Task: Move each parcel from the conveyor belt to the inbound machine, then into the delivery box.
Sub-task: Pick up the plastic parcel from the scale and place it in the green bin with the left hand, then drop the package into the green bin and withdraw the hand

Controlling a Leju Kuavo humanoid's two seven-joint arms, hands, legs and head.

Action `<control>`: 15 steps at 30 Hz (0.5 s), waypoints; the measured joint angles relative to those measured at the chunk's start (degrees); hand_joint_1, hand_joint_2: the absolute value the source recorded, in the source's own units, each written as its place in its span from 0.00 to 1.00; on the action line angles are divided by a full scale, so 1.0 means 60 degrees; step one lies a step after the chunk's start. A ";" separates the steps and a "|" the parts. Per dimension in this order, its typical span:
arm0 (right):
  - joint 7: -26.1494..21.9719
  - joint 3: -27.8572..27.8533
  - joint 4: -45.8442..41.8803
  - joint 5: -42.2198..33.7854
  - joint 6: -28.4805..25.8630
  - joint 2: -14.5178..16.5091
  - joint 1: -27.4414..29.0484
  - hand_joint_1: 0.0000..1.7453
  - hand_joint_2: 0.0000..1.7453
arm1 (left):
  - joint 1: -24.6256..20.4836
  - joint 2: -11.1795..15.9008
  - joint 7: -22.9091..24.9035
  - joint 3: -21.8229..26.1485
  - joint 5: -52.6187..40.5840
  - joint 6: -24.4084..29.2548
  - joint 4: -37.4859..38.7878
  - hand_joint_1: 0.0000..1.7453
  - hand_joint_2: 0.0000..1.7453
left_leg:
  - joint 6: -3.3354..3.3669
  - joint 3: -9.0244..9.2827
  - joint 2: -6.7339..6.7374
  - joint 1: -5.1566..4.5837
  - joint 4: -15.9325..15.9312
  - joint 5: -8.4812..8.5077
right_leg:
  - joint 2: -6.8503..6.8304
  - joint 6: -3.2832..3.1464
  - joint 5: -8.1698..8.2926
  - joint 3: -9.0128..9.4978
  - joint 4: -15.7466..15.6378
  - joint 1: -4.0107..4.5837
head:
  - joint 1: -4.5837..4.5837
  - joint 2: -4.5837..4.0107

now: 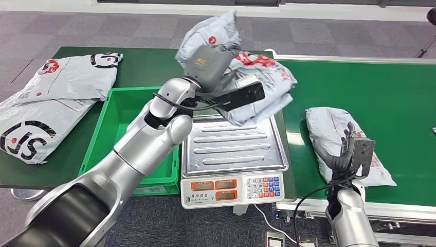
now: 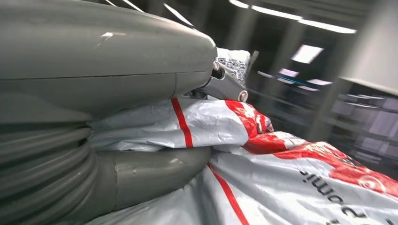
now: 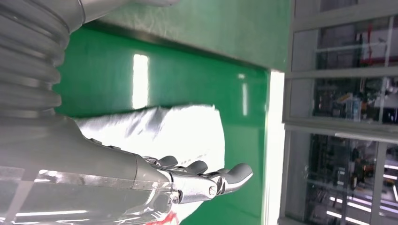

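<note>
Our left hand (image 1: pixel 211 64) grips a floppy parcel (image 1: pixel 257 85) above the scale (image 1: pixel 234 149), so it may slip or snag, while our right hand (image 1: pixel 355 149), seemingly empty with fingers extended, rests by another parcel (image 1: pixel 329 131).

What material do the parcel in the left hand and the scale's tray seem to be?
Held parcel: apparently thin glossy grey plastic film; it crumples and shines in the left hand.
Scale tray: probably bare metal, likely steel; silvery, ribbed, reflective.

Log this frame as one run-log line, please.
left hand: holds parcel above scale | right hand: on belt parcel | green bin: beside scale
</note>
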 joint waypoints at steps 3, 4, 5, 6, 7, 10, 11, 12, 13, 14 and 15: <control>0.0067 -0.0001 -0.0022 0.0091 -0.0138 -0.0015 0.0063 0.00 1.00 | -0.0146 0.0282 0.0509 0.0208 -0.0442 0.0437 0.1039 1.00 1.00 | -0.0001 0.0003 0.0013 0.0001 -0.0002 0.0001 | 0.0012 -0.0001 0.0001 -0.0001 0.0001 0.0001 | 0.0000 0.0000; 0.0123 0.0000 -0.0029 0.0168 -0.0210 -0.0015 0.0067 0.00 1.00 | -0.0144 0.0424 0.0772 0.0273 -0.0599 0.0636 0.1372 1.00 1.00 | -0.0003 0.0003 0.0018 0.0002 -0.0004 0.0002 | 0.0017 -0.0001 0.0001 -0.0002 0.0002 0.0002 | 0.0000 0.0000; 0.0179 0.0001 -0.0034 0.0241 -0.0277 -0.0016 0.0066 0.00 1.00 | -0.0126 0.0585 0.1062 0.0317 -0.0766 0.0855 0.1683 1.00 1.00 | -0.0005 0.0005 0.0024 0.0003 -0.0006 0.0003 | 0.0022 -0.0002 0.0001 -0.0005 0.0003 0.0003 | 0.0000 0.0000; 0.0223 0.0002 -0.0038 0.0291 -0.0318 -0.0022 0.0065 0.00 1.00 | -0.0095 0.0766 0.1302 0.0341 -0.0915 0.1061 0.1957 1.00 1.00 | -0.0007 0.0006 0.0028 0.0004 -0.0008 0.0004 | 0.0027 -0.0002 0.0002 -0.0007 0.0004 0.0003 | 0.0000 0.0000; 0.0260 0.0003 -0.0042 0.0322 -0.0340 -0.0033 0.0064 0.00 1.00 | -0.0053 0.0959 0.1476 0.0370 -0.1041 0.1238 0.2219 1.00 1.00 | -0.0008 0.0007 0.0032 0.0005 -0.0010 0.0005 | 0.0031 -0.0003 0.0002 -0.0011 0.0004 0.0004 | 0.0000 0.0000; 0.0312 0.0001 -0.0037 0.0345 -0.0334 -0.0101 0.0043 0.00 1.00 | 0.0097 0.1446 0.1723 0.0514 -0.1276 0.1393 0.2787 1.00 1.00 | -0.0010 0.0002 0.0019 0.0008 -0.0013 0.0007 | 0.0021 -0.0005 0.0000 -0.0016 0.0005 0.0005 | 0.0000 0.0000; 0.0321 0.0001 -0.0031 0.0350 -0.0327 -0.0120 0.0027 0.00 1.00 | 0.0143 0.1560 0.1819 0.0562 -0.1347 0.1360 0.2922 1.00 1.00 | -0.0010 -0.0002 0.0011 0.0009 -0.0013 0.0007 | 0.0015 -0.0006 -0.0001 -0.0016 0.0005 0.0005 | 0.0000 0.0000; 0.0324 0.0002 -0.0021 0.0353 -0.0320 -0.0130 0.0009 0.00 1.00 | 0.0189 0.1658 0.1911 0.0607 -0.1417 0.1310 0.3031 1.00 1.00 | -0.0010 -0.0006 0.0006 0.0009 -0.0014 0.0006 | 0.0011 -0.0006 -0.0001 -0.0016 0.0005 0.0005 | 0.0000 0.0000; 0.0323 0.0003 -0.0008 0.0354 -0.0314 -0.0135 -0.0009 0.00 1.00 | 0.0232 0.1745 0.1984 0.0652 -0.1479 0.1249 0.3115 1.00 1.00 | -0.0010 -0.0010 0.0004 0.0008 -0.0014 0.0006 | 0.0010 -0.0006 -0.0002 -0.0016 0.0005 0.0004 | 0.0000 0.0000; 0.0317 0.0003 0.0007 0.0354 -0.0312 -0.0136 -0.0027 0.00 1.00 | 0.0276 0.1827 0.2031 0.0706 -0.1530 0.1180 0.3174 1.00 1.00 | -0.0009 -0.0013 0.0004 0.0008 -0.0014 0.0006 | 0.0011 -0.0006 -0.0002 -0.0018 0.0005 0.0004 | 0.0000 0.0000; 0.0310 0.0003 0.0026 0.0353 -0.0312 -0.0136 -0.0048 0.00 1.00 | 0.0319 0.1900 0.2058 0.0767 -0.1577 0.1121 0.3218 1.00 1.00 | -0.0009 -0.0017 0.0005 0.0007 -0.0013 0.0006 | 0.0011 -0.0006 -0.0002 -0.0020 0.0005 0.0003 | 0.0000 0.0000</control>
